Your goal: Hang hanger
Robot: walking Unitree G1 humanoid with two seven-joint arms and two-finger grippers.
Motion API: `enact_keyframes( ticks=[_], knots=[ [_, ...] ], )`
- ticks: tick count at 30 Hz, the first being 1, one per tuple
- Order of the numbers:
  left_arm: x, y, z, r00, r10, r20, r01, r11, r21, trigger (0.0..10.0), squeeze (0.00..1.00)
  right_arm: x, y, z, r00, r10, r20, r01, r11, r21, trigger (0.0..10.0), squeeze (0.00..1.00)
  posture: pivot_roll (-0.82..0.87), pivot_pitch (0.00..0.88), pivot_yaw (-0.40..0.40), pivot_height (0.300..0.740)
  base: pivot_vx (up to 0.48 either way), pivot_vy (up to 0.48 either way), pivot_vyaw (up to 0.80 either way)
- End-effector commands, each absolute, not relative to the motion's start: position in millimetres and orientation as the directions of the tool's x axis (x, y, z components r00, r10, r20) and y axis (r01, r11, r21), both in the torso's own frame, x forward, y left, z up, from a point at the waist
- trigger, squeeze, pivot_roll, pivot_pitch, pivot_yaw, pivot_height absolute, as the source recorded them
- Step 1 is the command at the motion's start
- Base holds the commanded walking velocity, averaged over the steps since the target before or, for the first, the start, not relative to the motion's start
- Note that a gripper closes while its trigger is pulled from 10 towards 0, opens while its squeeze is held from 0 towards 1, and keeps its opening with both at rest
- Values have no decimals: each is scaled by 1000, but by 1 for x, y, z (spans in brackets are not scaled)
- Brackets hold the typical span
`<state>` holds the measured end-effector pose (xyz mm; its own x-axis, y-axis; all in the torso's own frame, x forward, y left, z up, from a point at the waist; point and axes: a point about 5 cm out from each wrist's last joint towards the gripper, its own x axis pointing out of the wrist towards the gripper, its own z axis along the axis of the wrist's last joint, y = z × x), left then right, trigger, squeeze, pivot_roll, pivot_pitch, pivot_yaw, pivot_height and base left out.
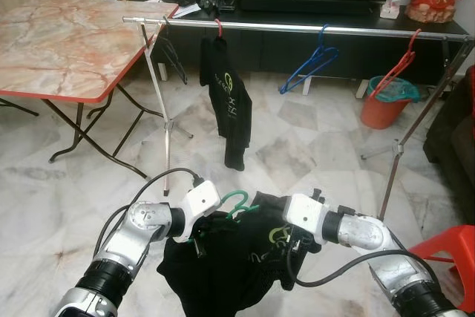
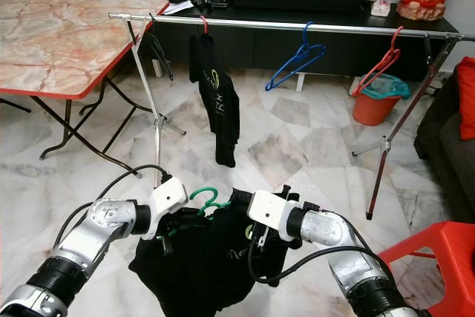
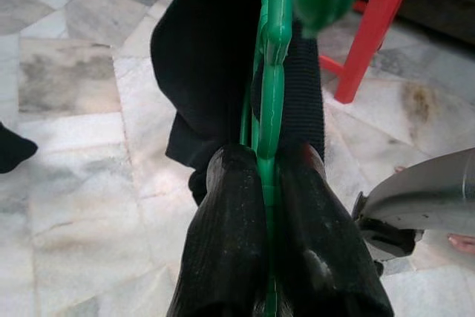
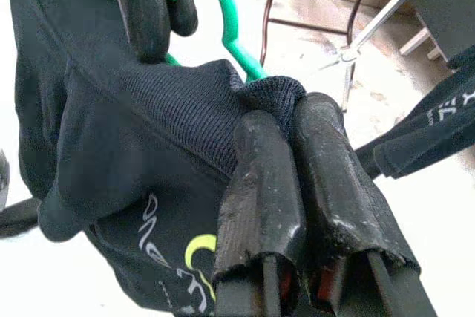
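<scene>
A green hanger (image 1: 236, 202) carries a black shirt (image 1: 230, 265) with a yellow-green logo, held low in front of me between both arms. My left gripper (image 3: 269, 176) is shut on the green hanger (image 3: 271, 94), its fingers pinching the plastic bar. My right gripper (image 4: 286, 113) is shut on the black shirt (image 4: 126, 154), pinching a fold of the collar next to the hanger (image 4: 223, 12). The silver clothes rail (image 1: 312, 27) runs across the room ahead, above and beyond the held hanger.
On the rail hang a black shirt on a red hanger (image 1: 226, 94), a blue hanger (image 1: 310, 64), a red hanger (image 1: 397, 68) and a dark hanger (image 1: 171, 53). A marble folding table (image 1: 67, 42) stands left, an orange bin (image 1: 386, 102) right, a red stool (image 1: 445, 254) near right.
</scene>
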<state>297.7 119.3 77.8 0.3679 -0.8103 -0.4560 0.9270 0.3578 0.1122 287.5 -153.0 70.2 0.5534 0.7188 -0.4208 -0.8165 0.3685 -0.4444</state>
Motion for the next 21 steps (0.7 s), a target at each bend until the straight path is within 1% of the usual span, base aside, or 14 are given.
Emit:
enact_keyframes(
  ticks=[1, 3, 4, 5, 6, 7, 8, 9, 12, 14, 17, 19, 20, 21],
  knots=[
    [304, 122, 87, 405, -802, -439, 914, 368, 169, 0, 0, 287, -156, 67, 544, 704, -456, -824, 347, -447, 0, 0, -115, 0, -6, 740, 0, 0, 0],
    [306, 125, 88, 435, -788, -437, 900, 387, 198, 0, 0, 287, -158, 65, 539, 691, -482, -827, 325, -459, 0, 0, -115, 0, -7, 740, 0, 0, 0],
    [309, 128, 89, 470, -770, -432, 883, 411, 228, 431, 0, 285, -161, 61, 527, 669, -524, -833, 285, -474, 0, 0, -115, 0, -7, 740, 0, 0, 0],
    [310, 129, 89, 482, -763, -431, 876, 418, 239, 431, 0, 285, -162, 60, 523, 659, -541, -835, 269, -479, 0, 0, -115, 0, -7, 740, 0, 0, 0],
    [311, 132, 89, 495, -754, -432, 869, 426, 251, 7451, 0, 285, -165, 57, 521, 633, -572, -835, 242, -493, 0, 0, -115, 0, -7, 740, 0, 0, 0],
    [311, 132, 89, 495, -754, -432, 869, 426, 251, 7451, 0, 285, -165, 57, 521, 633, -572, -835, 242, -493, 0, 0, -115, 0, -7, 740, 0, 0, 0],
    [311, 136, 89, 496, -749, -439, 868, 425, 255, 10000, 0, 286, -170, 54, 532, 596, -601, -830, 228, -509, 0, 0, -115, 0, -6, 740, 0, 0, 0],
    [311, 136, 89, 496, -749, -439, 868, 425, 255, 10000, 0, 286, -170, 54, 532, 596, -601, -830, 228, -509, 0, 0, -115, 0, -6, 740, 0, 0, 0],
    [304, 144, 86, 450, -759, -471, 893, 386, 231, 10000, 0, 289, -181, 50, 566, 526, -634, -814, 239, -529, 0, 0, -114, 0, -6, 740, 0, 0, 0],
    [296, 149, 81, 384, -762, -520, 923, 320, 213, 10000, 0, 290, -185, 49, 575, 504, -645, -811, 246, -531, 0, 0, -113, 0, -7, 740, 0, 0, 0],
    [291, 151, 79, 332, -767, -549, 943, 273, 189, 10000, 0, 291, -186, 50, 580, 498, -645, -808, 248, -535, 0, 0, -113, 0, -7, 740, 0, 0, 0],
    [285, 156, 76, 277, -747, -604, 961, 218, 171, 10000, 0, 292, -188, 50, 592, 487, -642, -799, 252, -545, 0, 0, -113, 0, -7, 740, 0, 0, 0],
    [285, 156, 76, 277, -747, -604, 961, 218, 171, 10000, 0, 292, -188, 50, 592, 487, -642, -799, 252, -545, 0, 0, -113, 0, -7, 740, 0, 0, 0],
    [280, 160, 72, 228, -718, -658, 974, 165, 157, 10000, 0, 294, -188, 51, 602, 480, -639, -792, 254, -555, 0, 0, -112, 0, -7, 740, 0, 0, 0]
  ],
)
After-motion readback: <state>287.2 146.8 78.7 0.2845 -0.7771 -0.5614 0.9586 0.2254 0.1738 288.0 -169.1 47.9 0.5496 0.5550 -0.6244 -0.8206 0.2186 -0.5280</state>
